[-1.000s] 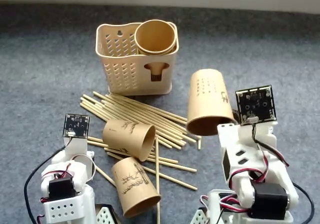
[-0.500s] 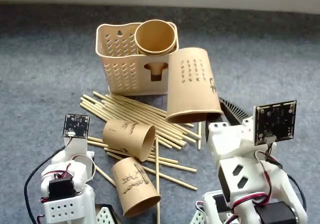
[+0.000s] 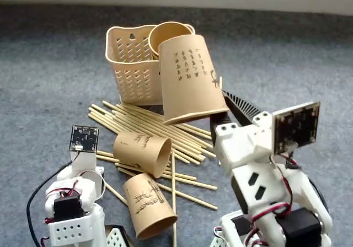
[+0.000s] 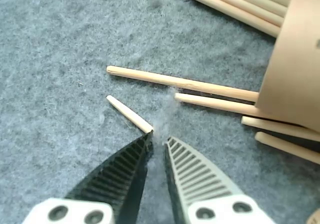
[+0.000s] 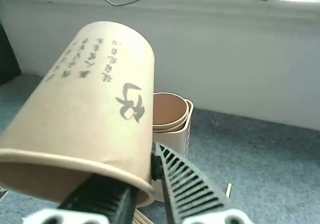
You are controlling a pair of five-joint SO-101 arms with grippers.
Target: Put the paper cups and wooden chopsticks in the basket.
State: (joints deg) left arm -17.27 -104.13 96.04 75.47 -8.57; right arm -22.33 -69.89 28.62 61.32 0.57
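The right gripper (image 3: 219,110) pinched the rim of a tall tan paper cup with black writing (image 3: 187,76). It held the cup up in the air, tipped, with the open end facing down. In the high view the cup hung in the upper middle, in front of the cream plastic basket with little holes (image 3: 129,65). Some stacked tan cups (image 3: 165,33) sat inside the basket on its right side.

To do this step well, I think the cup should go over the basket's open top and come down slowly. The gripper should let go only when the cup is inside, so the basket does not tip.

Two more tan paper cups (image 3: 142,152) lay on the pile of wooden chopsticks (image 3: 149,127) on the grey fuzzy desk (image 3: 49,76). The left gripper (image 4: 157,139) was low over the desk, almost pressed together and holding nothing.
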